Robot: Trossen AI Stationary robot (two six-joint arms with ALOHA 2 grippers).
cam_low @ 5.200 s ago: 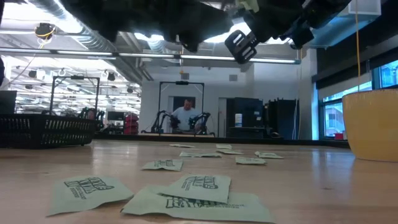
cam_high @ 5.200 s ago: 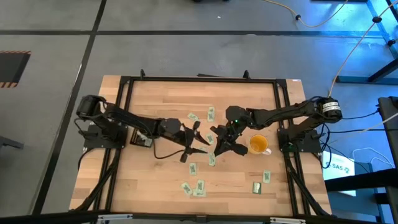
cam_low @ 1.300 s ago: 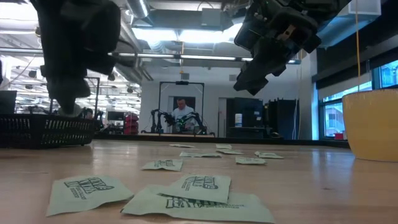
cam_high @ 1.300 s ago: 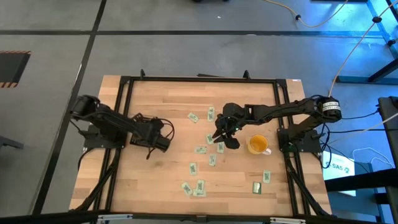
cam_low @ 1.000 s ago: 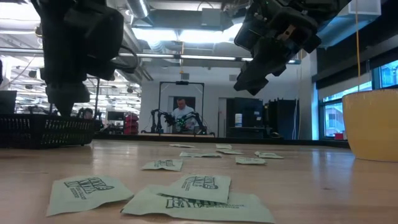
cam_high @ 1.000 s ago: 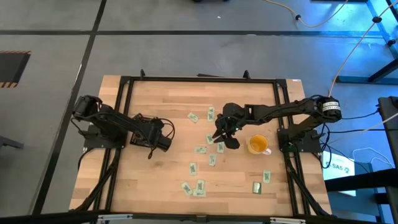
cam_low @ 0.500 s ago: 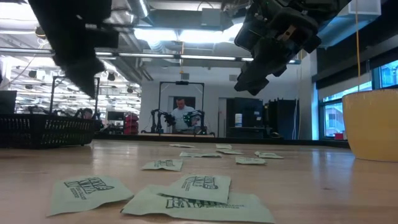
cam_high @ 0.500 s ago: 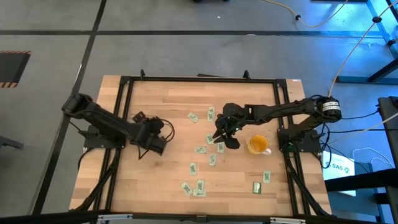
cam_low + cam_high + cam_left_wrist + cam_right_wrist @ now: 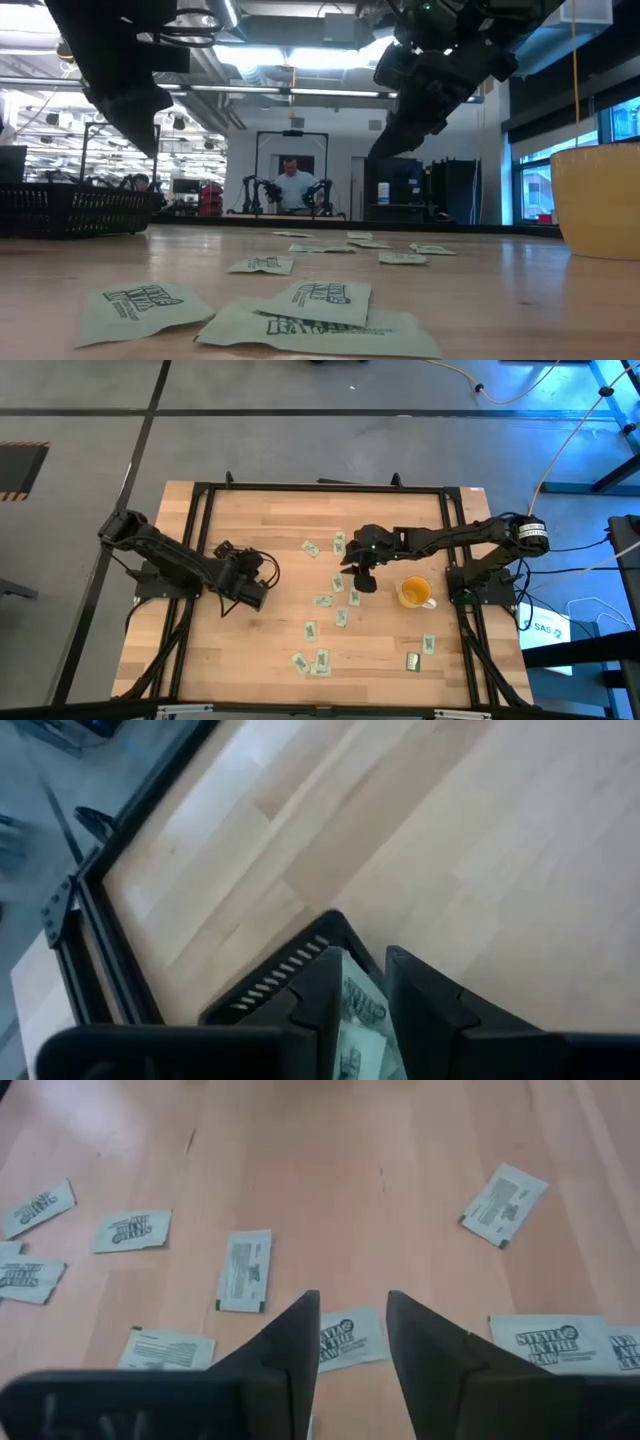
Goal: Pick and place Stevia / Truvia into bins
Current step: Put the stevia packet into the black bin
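Several pale green Stevia sachets (image 9: 322, 601) lie flat on the wooden table, from its middle toward the near edge. My left gripper (image 9: 365, 955) hangs open over the black bin (image 9: 290, 975) at the table's left side. Through the gap between its fingers I see one sachet (image 9: 358, 1015) lying in the bin. In the high view the arm covers most of the bin. My right gripper (image 9: 350, 1295) hovers open well above the table's middle, fingers pointing down. A sachet (image 9: 345, 1338) lies on the wood beneath it.
A yellow cup (image 9: 415, 592) stands just right of my right gripper (image 9: 360, 582). Black frame rails (image 9: 200, 510) run along the table's edges. More sachets lie close to the near edge (image 9: 300, 305). A person sits in the room far behind the table (image 9: 292, 185).
My left gripper has moved from above the table's middle to the bin, and it now hangs lower, over it. My right gripper has shifted toward the table's far edge and turned, staying above the sachets.
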